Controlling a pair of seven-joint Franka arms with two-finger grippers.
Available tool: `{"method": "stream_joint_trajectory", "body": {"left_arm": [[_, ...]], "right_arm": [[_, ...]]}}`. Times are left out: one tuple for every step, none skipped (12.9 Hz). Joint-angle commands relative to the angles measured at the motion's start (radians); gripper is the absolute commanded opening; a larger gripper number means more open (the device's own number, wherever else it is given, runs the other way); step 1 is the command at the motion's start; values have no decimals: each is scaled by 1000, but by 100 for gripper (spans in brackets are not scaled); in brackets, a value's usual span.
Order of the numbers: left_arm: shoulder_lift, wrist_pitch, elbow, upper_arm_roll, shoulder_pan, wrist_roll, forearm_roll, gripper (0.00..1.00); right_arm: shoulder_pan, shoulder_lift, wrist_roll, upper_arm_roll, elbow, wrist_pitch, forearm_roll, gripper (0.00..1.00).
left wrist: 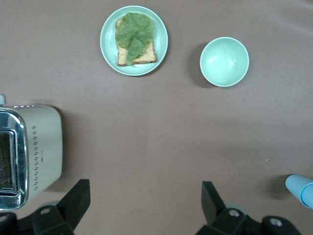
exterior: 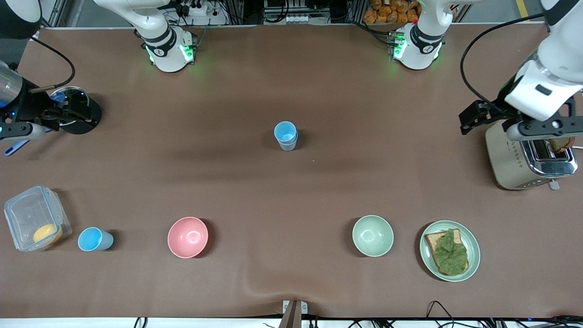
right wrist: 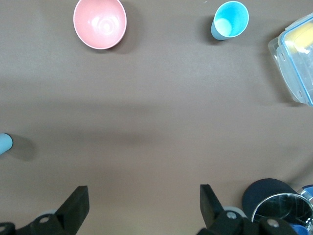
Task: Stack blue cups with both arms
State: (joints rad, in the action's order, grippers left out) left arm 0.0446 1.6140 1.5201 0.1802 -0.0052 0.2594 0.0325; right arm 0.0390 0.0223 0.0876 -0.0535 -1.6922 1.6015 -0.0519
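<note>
A stack of blue cups (exterior: pixel 286 135), one nested in another, stands upright at the table's middle. Its edge shows in the left wrist view (left wrist: pixel 301 190) and the right wrist view (right wrist: pixel 5 143). A single blue cup (exterior: pixel 94 239) with a bright blue inside stands near the front camera toward the right arm's end, beside the clear box; it also shows in the right wrist view (right wrist: pixel 230 19). My left gripper (exterior: pixel 542 129) hangs open and empty over the toaster, its jaws wide apart (left wrist: pixel 145 198). My right gripper (exterior: pixel 20 131) is open and empty (right wrist: pixel 143 200) at the right arm's end.
A pink bowl (exterior: pixel 187 237) and a pale green bowl (exterior: pixel 372 235) sit near the front camera. A green plate (exterior: pixel 473 255) holds toast with lettuce. A toaster (exterior: pixel 514 159) stands under the left gripper. A clear box (exterior: pixel 32 214) and a black stand (exterior: pixel 82 114) sit at the right arm's end.
</note>
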Motion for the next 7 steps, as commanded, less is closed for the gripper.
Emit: {"method": "stream_joint_trajectory", "body": {"left_arm": [[-12, -17, -5, 1, 36, -40, -33, 100], [-17, -25, -5, 1, 37, -45, -36, 100], [-22, -51, -3, 1, 37, -46, -36, 100], [-23, -57, -3, 2, 37, -48, -37, 100], [-23, -59, -3, 2, 37, -46, -39, 100], [-23, -59, -3, 2, 37, -48, -49, 100], [-23, -59, -2, 1, 37, -54, -55, 100]], "right_arm": [[9, -10, 6, -3, 22, -15, 17, 100], [9, -10, 6, -3, 22, -15, 17, 100], [9, -10, 6, -3, 22, -15, 17, 100], [7, -10, 6, -3, 20, -15, 17, 100], [7, -12, 8, -3, 20, -15, 17, 100], [7, -15, 8, -3, 19, -15, 17, 100], [7, -15, 8, -3, 19, -15, 17, 100]]}}
